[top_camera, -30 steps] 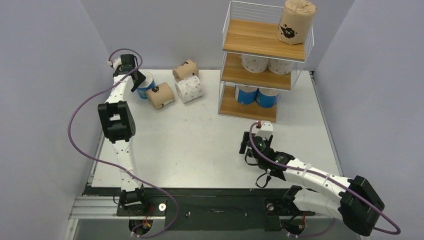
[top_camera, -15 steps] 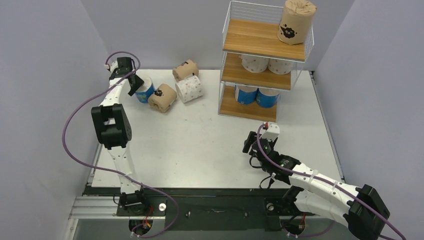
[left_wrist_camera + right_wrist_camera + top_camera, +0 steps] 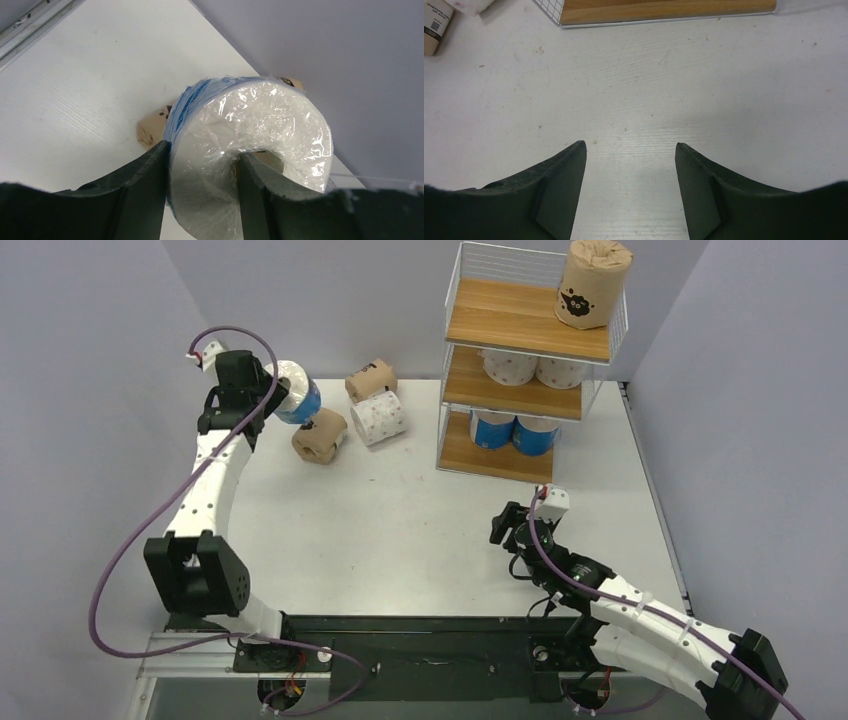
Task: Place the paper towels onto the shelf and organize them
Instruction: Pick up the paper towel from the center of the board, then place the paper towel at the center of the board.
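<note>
Shelf [image 3: 510, 315] back right on table [image 3: 400, 530], loose rolls [image 3: 376, 418] back left

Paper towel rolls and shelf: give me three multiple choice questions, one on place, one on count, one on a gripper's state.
1. Where on the shelf does the brown roll stand? A top board; B middle board; C bottom board.
2. How many rolls lie loose on the table? A one; B three; C five.
3. What does the left gripper hold? A nothing; B a dotted roll; C a blue-and-white roll.
Answers: A, it stands alone on the top board; B, two brown ones and a dotted one; C, its fingers pinch that roll's wall.
</note>
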